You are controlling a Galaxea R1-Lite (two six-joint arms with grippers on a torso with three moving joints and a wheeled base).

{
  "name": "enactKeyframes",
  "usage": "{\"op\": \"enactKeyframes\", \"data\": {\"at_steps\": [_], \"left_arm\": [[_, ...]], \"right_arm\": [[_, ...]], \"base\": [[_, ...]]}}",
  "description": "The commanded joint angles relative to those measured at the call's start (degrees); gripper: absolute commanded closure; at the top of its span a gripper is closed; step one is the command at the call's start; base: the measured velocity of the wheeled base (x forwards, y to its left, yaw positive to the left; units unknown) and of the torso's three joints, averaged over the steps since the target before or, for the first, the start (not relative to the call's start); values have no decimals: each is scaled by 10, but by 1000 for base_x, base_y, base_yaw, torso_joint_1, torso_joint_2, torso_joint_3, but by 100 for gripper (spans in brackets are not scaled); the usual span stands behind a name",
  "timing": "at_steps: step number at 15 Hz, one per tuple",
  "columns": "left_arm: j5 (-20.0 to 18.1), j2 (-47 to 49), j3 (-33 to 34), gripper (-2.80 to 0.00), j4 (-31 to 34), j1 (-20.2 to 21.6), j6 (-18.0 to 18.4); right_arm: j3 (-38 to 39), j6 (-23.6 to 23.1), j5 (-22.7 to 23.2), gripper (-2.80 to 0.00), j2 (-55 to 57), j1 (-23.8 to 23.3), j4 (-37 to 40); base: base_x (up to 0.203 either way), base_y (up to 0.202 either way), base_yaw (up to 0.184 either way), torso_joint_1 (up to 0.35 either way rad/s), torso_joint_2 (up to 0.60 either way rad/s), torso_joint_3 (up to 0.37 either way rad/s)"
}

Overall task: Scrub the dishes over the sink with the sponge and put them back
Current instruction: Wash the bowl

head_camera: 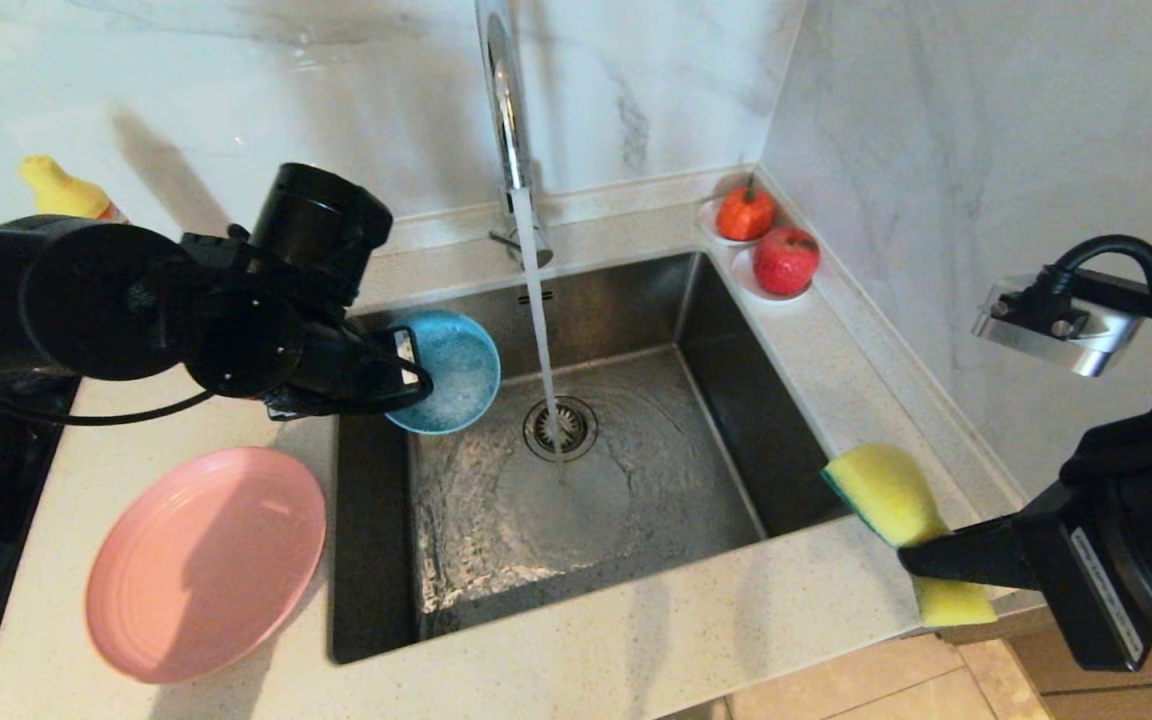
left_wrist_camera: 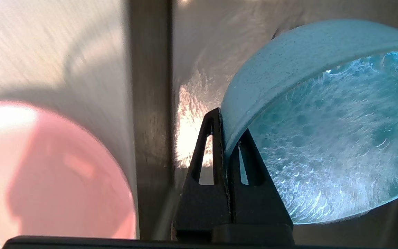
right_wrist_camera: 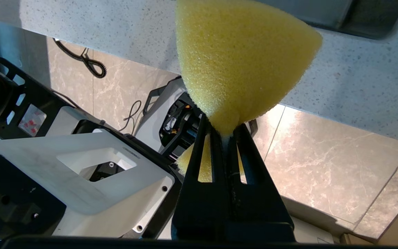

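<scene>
Holding soapy bowl (head_camera: pixel 451 372) by its rim, left gripper (head_camera: pixel 404 372) clamped; right gripper (head_camera: pixel 921 562) pinches sponge (head_camera: pixel 894 500). Best tilt bowl under tap (head_camera: pixel 508 120) stream, keeping grip firm.

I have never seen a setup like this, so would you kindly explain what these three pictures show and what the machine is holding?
This is a two-armed robot at a kitchen sink. One picture looks down from its head; the other two come from cameras behind each wrist's fingers. The left gripper pinches the rim of a soapy teal-blue round bowl over the square steel sink, where the chrome tap runs. The right gripper squeezes a yellow sponge with a green side by the counter's edge. A pink round plate lies on the counter.
</scene>
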Motion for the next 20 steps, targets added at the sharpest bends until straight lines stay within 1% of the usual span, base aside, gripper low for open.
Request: {"op": "enactKeyframes", "data": {"at_steps": [1, 3, 4, 6, 7, 8, 10, 11, 12, 13, 14, 15, 17, 19, 20], "left_arm": [[15, -63, 28, 0, -43, 2, 17], [31, -84, 31, 0, -72, 2, 38], [32, -95, 34, 0, -86, 2, 41], [33, -112, 56, 0, -129, 2, 64], [32, -117, 76, 0, -175, 2, 78], [30, -123, 98, 0, -232, 2, 104], [27, -128, 142, 0, -372, 1, 180], [23, -128, 167, 0, -434, 1, 208], [15, -129, 188, 0, -477, 1, 228], [5, -130, 204, 0, -500, 1, 235], [-5, -131, 218, 0, -513, 1, 235], [-16, -131, 229, 0, -540, 1, 234], [-38, -131, 255, 0, -615, 2, 235], [-43, -135, 259, 0, -671, 2, 238], [-45, -142, 260, 0, -675, 2, 239]], "right_arm": [[0, 0, -3, 0, -13, 0, 2], [-3, -2, -5, 0, -16, -1, 4], [-1, -3, -5, 0, -17, -1, 4], [3, -4, -5, 0, -17, -1, 4], [3, -3, -4, 0, -16, -1, 3], [6, -2, 0, 0, -15, -1, 2], [16, -1, 1, 0, -8, -1, -1], [18, 0, 2, 0, -6, -2, -2], [18, 0, 3, 0, -4, -4, -2], [18, 0, 4, 0, -5, -5, -2], [19, -1, 9, 0, -3, -11, -2], [20, -1, 13, 0, -3, -17, -2], [21, -1, 17, 0, -3, -20, -3], [23, -1, 18, 0, -5, -21, -2], [24, -1, 18, 0, -8, -21, -2]], "base": [[0, 0, 0, 0, 0, 0], [0, 0, 0, 0, 0, 0], [0, 0, 0, 0, 0, 0], [0, 0, 0, 0, 0, 0], [0, 0, 0, 0, 0, 0], [0, 0, 0, 0, 0, 0], [0, 0, 0, 0, 0, 0], [0, 0, 0, 0, 0, 0], [0, 0, 0, 0, 0, 0], [0, 0, 0, 0, 0, 0], [0, 0, 0, 0, 0, 0], [0, 0, 0, 0, 0, 0], [0, 0, 0, 0, 0, 0], [0, 0, 0, 0, 0, 0], [0, 0, 0, 0, 0, 0]]}}
